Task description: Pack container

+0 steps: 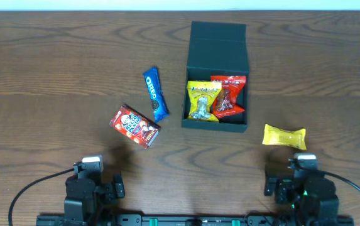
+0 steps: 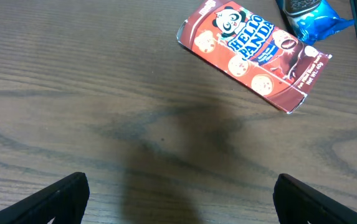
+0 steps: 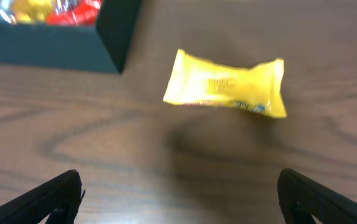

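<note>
The dark teal-black container (image 1: 216, 124) stands open at the table's middle right, its lid flap (image 1: 218, 37) lying back. Inside are a yellow packet (image 1: 201, 99) and a red packet (image 1: 228, 96). A yellow packet (image 1: 284, 136) lies right of the container, and shows in the right wrist view (image 3: 228, 84) ahead of my open, empty right gripper (image 3: 181, 199). A red Hello Panda box (image 1: 134, 125) and a blue Oreo packet (image 1: 155, 93) lie left of the container. My left gripper (image 2: 178, 199) is open and empty, with the Hello Panda box (image 2: 253, 53) ahead of it.
Both arms (image 1: 92, 188) (image 1: 302, 188) are at the table's near edge. The container's corner (image 3: 113, 37) shows at the top left of the right wrist view. The Oreo packet's end (image 2: 309, 12) shows at the top right of the left wrist view.
</note>
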Motion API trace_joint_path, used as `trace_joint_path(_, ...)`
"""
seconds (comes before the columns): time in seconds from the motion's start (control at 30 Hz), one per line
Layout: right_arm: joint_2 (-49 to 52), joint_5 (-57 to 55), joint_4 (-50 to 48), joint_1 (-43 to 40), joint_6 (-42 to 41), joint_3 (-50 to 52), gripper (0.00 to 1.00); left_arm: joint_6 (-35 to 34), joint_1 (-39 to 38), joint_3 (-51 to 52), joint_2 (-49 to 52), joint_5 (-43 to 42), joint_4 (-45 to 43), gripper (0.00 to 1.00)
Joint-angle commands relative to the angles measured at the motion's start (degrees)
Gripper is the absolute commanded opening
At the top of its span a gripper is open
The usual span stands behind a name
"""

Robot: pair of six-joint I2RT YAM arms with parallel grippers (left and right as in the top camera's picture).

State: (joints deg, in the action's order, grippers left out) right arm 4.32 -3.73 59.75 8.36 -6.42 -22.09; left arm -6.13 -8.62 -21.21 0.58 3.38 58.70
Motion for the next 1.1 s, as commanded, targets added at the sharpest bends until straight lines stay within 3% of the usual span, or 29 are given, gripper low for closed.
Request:
trace_joint_path(0.0,-0.37,0.81,0.61,-0.68,1.14,0.92,0.99,0.37,0.35,1.73,-0.35,0.00,1.75,0.95)
trace_joint_path(1.07,-0.31,0.79,1.33,-0.68,1.14,1.55,0.99,-0.33,0.35,1.86,-0.28,0.33,-1.16,0.96)
